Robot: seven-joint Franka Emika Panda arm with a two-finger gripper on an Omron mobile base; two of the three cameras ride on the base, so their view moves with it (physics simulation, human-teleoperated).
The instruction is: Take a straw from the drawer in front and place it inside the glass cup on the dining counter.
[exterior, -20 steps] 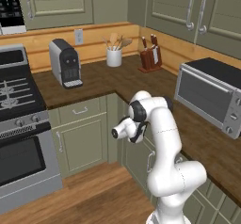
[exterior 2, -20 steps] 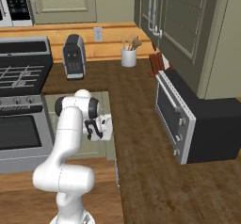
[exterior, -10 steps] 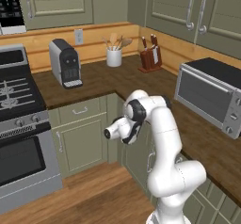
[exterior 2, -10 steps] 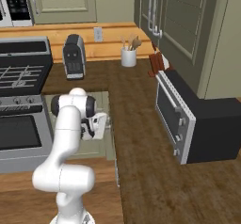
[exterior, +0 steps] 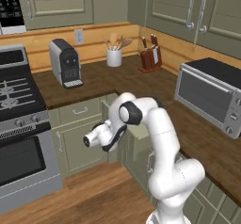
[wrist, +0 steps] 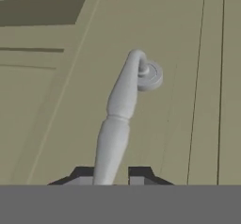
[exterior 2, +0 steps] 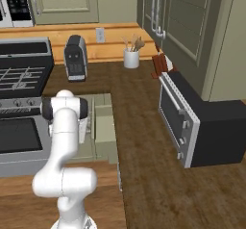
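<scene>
The white arm folds down in front of the corner cabinets, its hand low beside the pulled-out sage-green drawer [exterior: 136, 131], whose pale green box juts from under the dark-brown wood-grain worktop [exterior: 202, 143]. In the hand view the gripper [wrist: 112, 175] sits right against a sage-green panelled front, and a slim silver bar handle [wrist: 120, 115] runs down from its round mount and passes between the two small dark fingertips [wrist: 141, 175]. The fingers stand apart on either side of the handle, not pinching it. From the right base view the drawer's pale inside shows just right of the arm's elbow; whether a straw lies in it I cannot tell from here. On the worktop by the far wall stand a dark grey coffee machine [exterior: 66, 68], a white crock of wooden utensils [exterior: 114, 56] and a reddish-brown knife block [exterior: 150, 58]. A silver-fronted black toaster oven [exterior: 212, 98] sits on the right run of the worktop, and a black-topped steel stove [exterior: 19, 124] stands at the left.
</scene>
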